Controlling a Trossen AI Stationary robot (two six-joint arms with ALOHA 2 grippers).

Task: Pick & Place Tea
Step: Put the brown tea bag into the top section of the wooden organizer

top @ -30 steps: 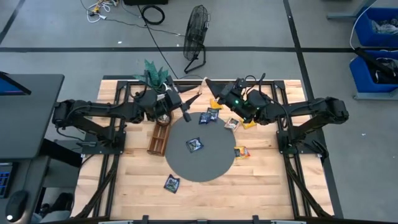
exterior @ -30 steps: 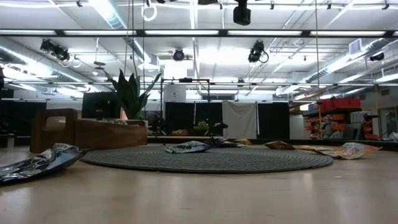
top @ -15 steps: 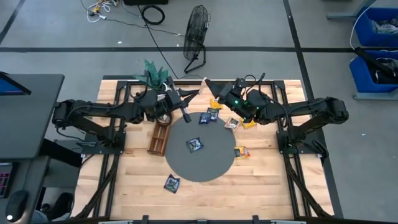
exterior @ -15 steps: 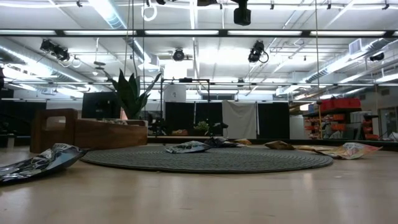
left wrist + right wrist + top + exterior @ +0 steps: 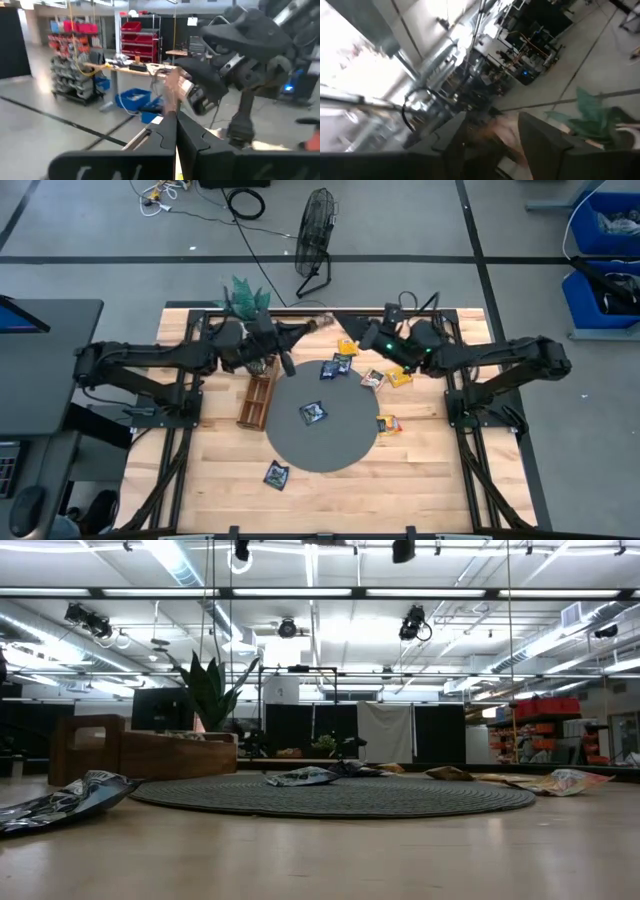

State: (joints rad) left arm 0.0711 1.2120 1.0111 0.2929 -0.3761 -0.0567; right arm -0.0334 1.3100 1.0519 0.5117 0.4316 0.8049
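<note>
You have even, bright overhead light on the bench (image 5: 320, 490) in the high view, with soft, short shadows. In the low view, ceiling strip lights (image 5: 420, 592) glare, and the nearest dark sachet (image 5: 60, 800) is out of focus. Both wrist views are heavily motion-blurred; the right one washes out white along one side.

A grey floor (image 5: 100, 240) with black lines. A fan (image 5: 317, 225) stands on it. Blue bins (image 5: 605, 230) sit nearby. Long ceiling lights (image 5: 300, 592) shine.
</note>
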